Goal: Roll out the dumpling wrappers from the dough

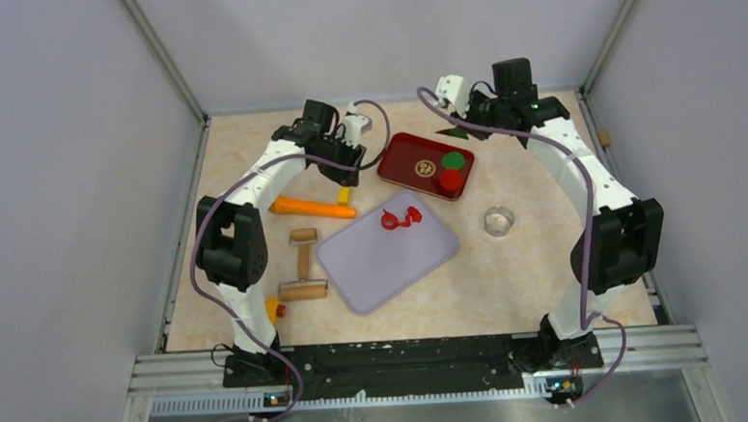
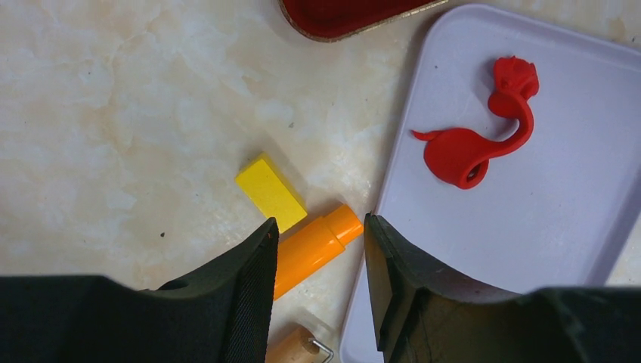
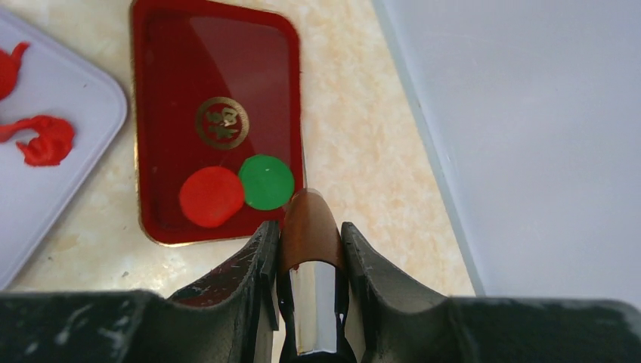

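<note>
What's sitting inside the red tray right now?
The red tray holds two flat discs side by side: a red dumpling wrapper and a green disc, beside a gold emblem. In the wrist view, the right pincer and its tool cover the near corner.

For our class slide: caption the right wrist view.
Right tool grips a brown handle near a tray holding a red disc and green disc.

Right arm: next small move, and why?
Probably swing the right gripper, shut on the brown-handled tool, to the right, away from the red tray and the lilac board: a red wrapper already lies in the tray beside the green disc, while ragged dough sits on the board.
</note>
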